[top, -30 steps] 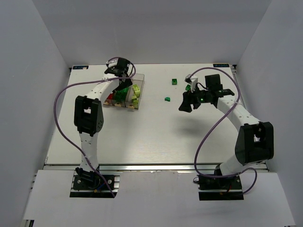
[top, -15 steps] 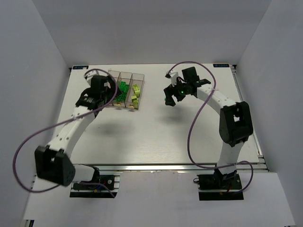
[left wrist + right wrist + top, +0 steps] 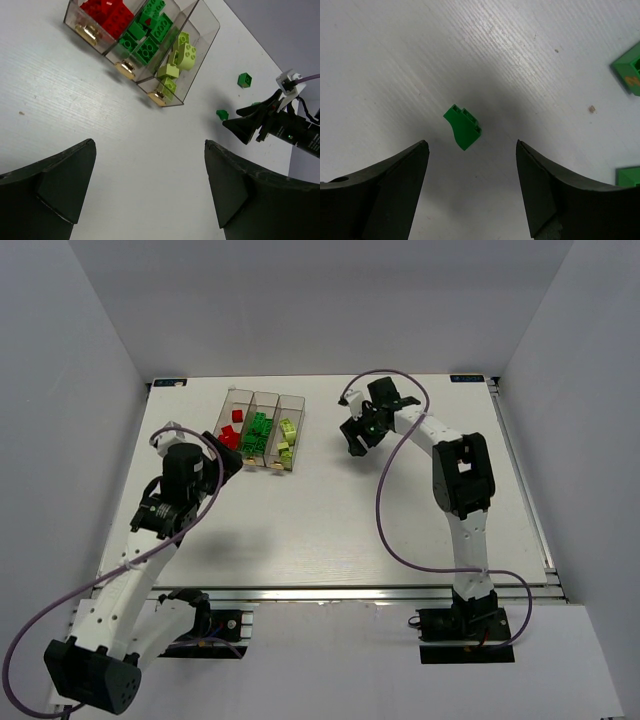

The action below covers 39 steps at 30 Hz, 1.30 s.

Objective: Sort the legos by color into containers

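I counted three bins [image 3: 200, 60] joined side by side near the far left corner of the table [image 3: 350, 520], and three loose green bricks [image 3: 462, 126] by its far edge.

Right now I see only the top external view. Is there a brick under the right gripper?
Observer: Yes. One dark green brick lies on the table, centred in the open right gripper, untouched.
Operator: Are other loose bricks near it?
Observer: Two more green bricks show at the right edge of the right wrist view.
Operator: Does the left gripper hold something?
Observer: No, the left gripper is open and empty.
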Available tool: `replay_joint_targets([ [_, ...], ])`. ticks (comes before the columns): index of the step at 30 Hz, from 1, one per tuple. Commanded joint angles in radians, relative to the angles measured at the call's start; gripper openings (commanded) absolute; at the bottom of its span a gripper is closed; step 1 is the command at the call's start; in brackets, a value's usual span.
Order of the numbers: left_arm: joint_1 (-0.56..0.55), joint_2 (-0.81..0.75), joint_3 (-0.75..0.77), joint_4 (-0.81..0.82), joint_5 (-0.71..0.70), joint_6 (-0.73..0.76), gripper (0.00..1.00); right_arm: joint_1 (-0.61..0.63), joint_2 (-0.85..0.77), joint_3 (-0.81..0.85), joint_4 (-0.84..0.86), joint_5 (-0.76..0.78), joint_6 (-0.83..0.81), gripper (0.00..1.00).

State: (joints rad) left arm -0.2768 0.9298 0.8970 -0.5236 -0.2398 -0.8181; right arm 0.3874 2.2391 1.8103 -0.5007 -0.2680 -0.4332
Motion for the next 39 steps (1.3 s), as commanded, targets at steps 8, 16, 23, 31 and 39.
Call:
replay_joint_targets([
  [8, 0.001, -0.124, -0.124, 0.020, 0.023, -0.084, 0.98, 0.010, 0.030, 0.055, -0.030, -0.016, -0.048, 0.72],
  [16, 0.001, -0.114, -0.093, -0.003, 0.013, -0.069, 0.98, 0.016, 0.073, 0.081, -0.033, -0.017, -0.053, 0.62],
  [23, 0.001, -0.121, -0.107, 0.013, 0.016, -0.087, 0.98, 0.019, 0.079, 0.081, -0.035, -0.025, -0.062, 0.48],
  [31, 0.001, -0.117, -0.089, 0.025, 0.016, -0.079, 0.98, 0.025, 0.053, 0.081, -0.041, -0.057, -0.096, 0.15],
  [39, 0.001, -0.164, -0.098, 0.074, 0.014, -0.049, 0.98, 0.070, -0.107, 0.043, 0.079, -0.172, -0.087, 0.00],
])
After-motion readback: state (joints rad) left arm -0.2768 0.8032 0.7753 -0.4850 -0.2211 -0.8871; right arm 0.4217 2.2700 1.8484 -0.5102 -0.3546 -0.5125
